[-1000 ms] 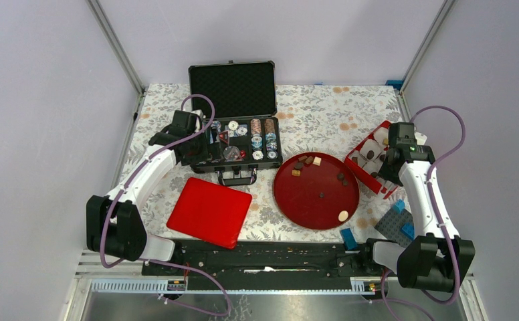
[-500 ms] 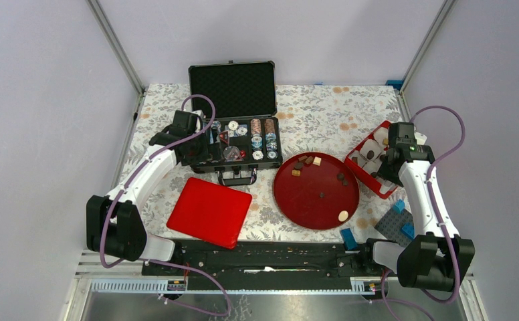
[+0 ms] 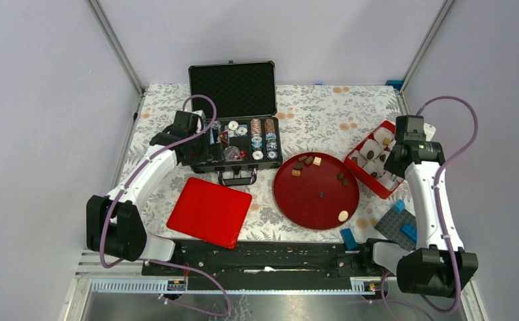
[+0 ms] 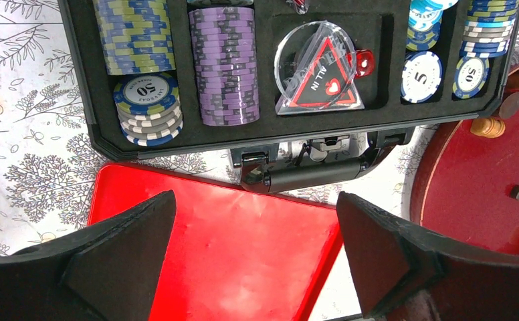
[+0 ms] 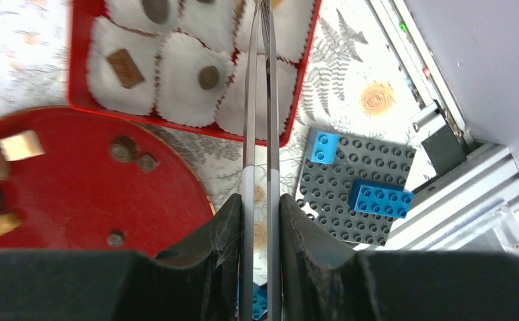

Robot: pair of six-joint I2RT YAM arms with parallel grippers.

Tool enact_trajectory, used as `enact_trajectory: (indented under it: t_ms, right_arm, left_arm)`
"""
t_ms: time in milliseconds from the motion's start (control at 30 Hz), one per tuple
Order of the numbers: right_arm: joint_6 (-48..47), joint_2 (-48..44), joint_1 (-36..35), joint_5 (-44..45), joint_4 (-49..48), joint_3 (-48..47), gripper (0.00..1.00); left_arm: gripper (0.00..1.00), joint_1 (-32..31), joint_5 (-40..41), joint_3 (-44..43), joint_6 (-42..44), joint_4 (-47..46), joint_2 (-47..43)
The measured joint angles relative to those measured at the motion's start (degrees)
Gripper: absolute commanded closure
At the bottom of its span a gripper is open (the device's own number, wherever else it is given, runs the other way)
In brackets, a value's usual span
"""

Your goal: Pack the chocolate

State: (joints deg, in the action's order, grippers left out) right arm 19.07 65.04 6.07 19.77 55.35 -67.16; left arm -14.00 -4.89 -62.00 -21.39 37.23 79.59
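chocolate (image 3: 308, 160) lies partly on the round red plate (image 3: 317, 200), partly in the red box (image 5: 77, 67)
my right end effector (image 5: 261, 204) is clamped on metal tweezers (image 5: 249, 134), which reach over the paper cups (image 5: 180, 83) in the box at the right, where a few pieces sit. my left end effector (image 4: 253, 200) hangs wide open above the red lid (image 4: 243, 261).

Chocolate (image 5: 124, 67): tiny bite-size pieces in dark brown, tan and cream. Flat brown square plus dark round lumps, seated one apiece in white paper cups (image 5: 176, 100), ahead-left of right fingers (image 5: 220, 234). Rest loose on red plate (image 5: 63, 200), left of those fingers: cream cube, tan lump, several dark lumps, mostly apart.
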Motion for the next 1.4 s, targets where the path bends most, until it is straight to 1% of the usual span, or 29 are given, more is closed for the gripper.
enact_trajectory:
  t_ms: [100,167,333,400,533,667,867,1033,1167,1267,1367,1400]
  right_arm:
    - [-0.3,-0.7,-0.4,-3.5,1.0,-4.7,0.84]
    - [-0.2,-1.2,-2.5,-4.5,1.1,-7.0,0.84]
    - [1.2,-0.3,-16.1,-5.0,-1.3,-8.9,0.83]
    - [1.6,2.1,-19.8,-5.5,-4.1,-8.8,0.83]
    - [1.8,10.4,-24.6,-5.4,-14.4,-8.5,0.83]
    - [1.7,22.1,-26.3,-3.3,-24.8,-9.5,0.82]
    - [2.0,41.3,-26.3,2.3,-32.6,-18.7,0.81]
    - [2.7,51.4,-26.4,5.6,-36.7,-25.8,0.78]
    - [3.4,56.7,-26.4,7.9,-39.1,-29.7,0.71]
    - [4.2,59.8,-26.4,8.7,-39.8,-31.9,0.62]
    - [5.4,62.9,-26.4,8.7,-39.8,-34.9,0.44]
    - [5.9,63.8,-26.4,8.6,-39.8,-35.8,0.36]
  left_arm:
    - [0.01,-0.2,0.0,0.0,0.0,0.0,-0.1]
    - [0.01,-0.3,0.0,0.0,0.0,0.0,-0.3]
    - [0.01,-0.3,0.0,0.0,0.0,0.2,-1.6]
    - [0.01,-0.3,0.0,0.0,0.0,0.2,-2.4]
    - [0.01,-0.3,0.0,0.0,0.0,0.3,-4.7]
    - [0.01,-0.3,0.0,0.0,-0.1,0.4,-6.4]
    - [0.01,-0.3,1.7,0.0,-0.5,1.9,-7.3]
    - [0.01,-0.4,3.5,0.3,-1.0,3.8,-8.3]
    - [0.01,-0.4,4.8,0.3,-1.1,4.9,-8.7]
    - [0.01,-0.4,5.4,0.3,-1.2,5.7,-8.7]
    - [0.01,-0.4,5.9,0.3,-1.4,6.3,-8.7]
    - [0.01,-0.4,6.1,0.3,-1.5,6.5,-8.7]
